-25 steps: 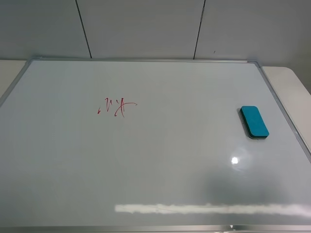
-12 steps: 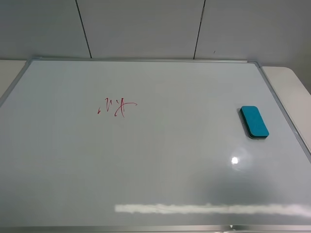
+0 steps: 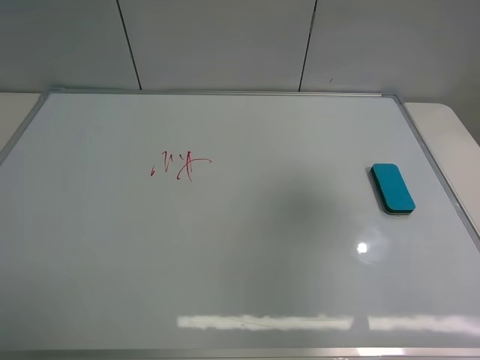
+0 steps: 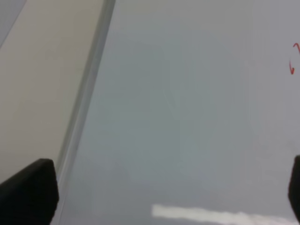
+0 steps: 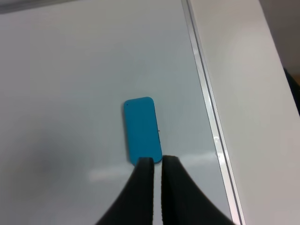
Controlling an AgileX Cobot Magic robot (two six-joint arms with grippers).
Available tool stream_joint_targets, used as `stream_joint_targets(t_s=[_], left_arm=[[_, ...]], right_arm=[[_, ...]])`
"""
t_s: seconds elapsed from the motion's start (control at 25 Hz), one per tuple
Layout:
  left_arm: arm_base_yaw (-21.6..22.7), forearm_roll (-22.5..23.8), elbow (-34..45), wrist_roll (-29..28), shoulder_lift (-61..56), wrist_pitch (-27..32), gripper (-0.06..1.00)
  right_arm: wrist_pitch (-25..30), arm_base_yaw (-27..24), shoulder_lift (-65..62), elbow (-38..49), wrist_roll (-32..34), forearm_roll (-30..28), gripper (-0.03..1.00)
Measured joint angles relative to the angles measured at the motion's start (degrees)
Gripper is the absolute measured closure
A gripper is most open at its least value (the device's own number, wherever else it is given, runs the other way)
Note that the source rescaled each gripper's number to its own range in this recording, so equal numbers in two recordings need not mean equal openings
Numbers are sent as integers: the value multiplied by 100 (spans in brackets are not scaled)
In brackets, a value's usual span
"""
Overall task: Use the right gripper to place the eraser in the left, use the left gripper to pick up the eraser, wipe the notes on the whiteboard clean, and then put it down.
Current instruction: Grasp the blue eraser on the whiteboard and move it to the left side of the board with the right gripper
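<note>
The teal-blue eraser lies flat near the right edge of the whiteboard. The red notes sit on the board's left half, far from the eraser. Neither gripper shows in the exterior high view. In the right wrist view my right gripper hangs above the board, shut on nothing, its tips just short of the eraser. My left gripper is open over the board's left part, with one fingertip at each side of the picture. A bit of the notes shows at that view's edge.
The board's thin silver frame runs close beside the eraser, with beige tabletop beyond it. The same frame and tabletop border the board near the left gripper. A grey panelled wall stands behind.
A dim shadow on the board has shifted from the front right toward the middle. The right gripper has closed. Eraser and notes have not moved.
</note>
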Motion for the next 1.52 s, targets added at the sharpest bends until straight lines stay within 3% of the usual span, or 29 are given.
stream_joint_targets(t_s=[0.32,0.88,1.2,1.52], left_arm=[[0,0,0,0,0,0,-6],[0,0,0,0,0,0,-6],[0,0,0,0,0,0,-6],[0,0,0,0,0,0,-6]], right_arm=[[-98,0,1822,-192,-202,0,96],[-557,13,3060,19,-148,-158,96],[-1155,349,3918,26,14,-216,96],[-1369,612,4949,26,166,-475,96]])
